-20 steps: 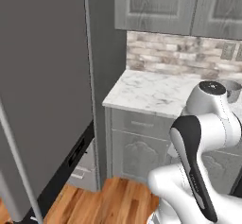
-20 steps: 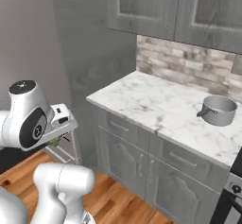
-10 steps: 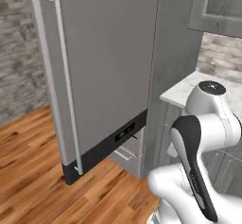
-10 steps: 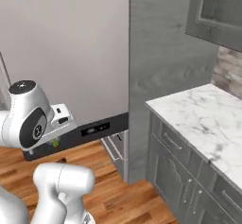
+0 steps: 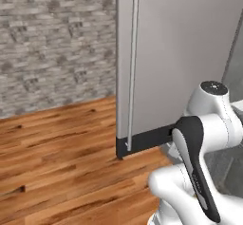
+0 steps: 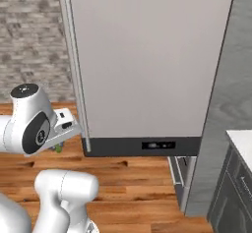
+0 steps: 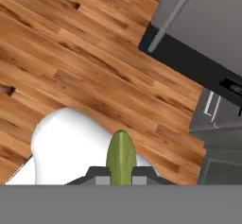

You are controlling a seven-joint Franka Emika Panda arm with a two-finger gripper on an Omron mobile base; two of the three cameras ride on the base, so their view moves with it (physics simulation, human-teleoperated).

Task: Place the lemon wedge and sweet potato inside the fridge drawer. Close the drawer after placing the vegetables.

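Lemon wedge [image 7: 121, 156]: yellow-green, narrow and elongated as seen in the hand view. Long axis runs straight along the gripper's line of sight, rounded tip pointing away from the hand and out over the floor. Lower end sits between the two dark finger tips.

Gripper [image 7: 121, 172]: jaws drawn in narrow, clamped on the lemon wedge from both sides. In the right base view a small green-yellow bit [image 6: 58, 148] shows just under the white hand, held in the air above the floor.

Surface below: wooden plank floor [image 7: 71, 57], warm orange-brown with darker grain and knots, boards running diagonally in the hand view.

Room: tall grey fridge door [image 6: 147, 60], standing open and seen face-on, with a long vertical bar handle [image 6: 76, 70] along its left edge and a dark strip at its foot. Behind it, to the left, a grey-brown stone brick wall [image 5: 57, 43]. At the right of the right base view, a grey panel and the corner of a grey cabinet [image 6: 231, 192] with a pale counter top.
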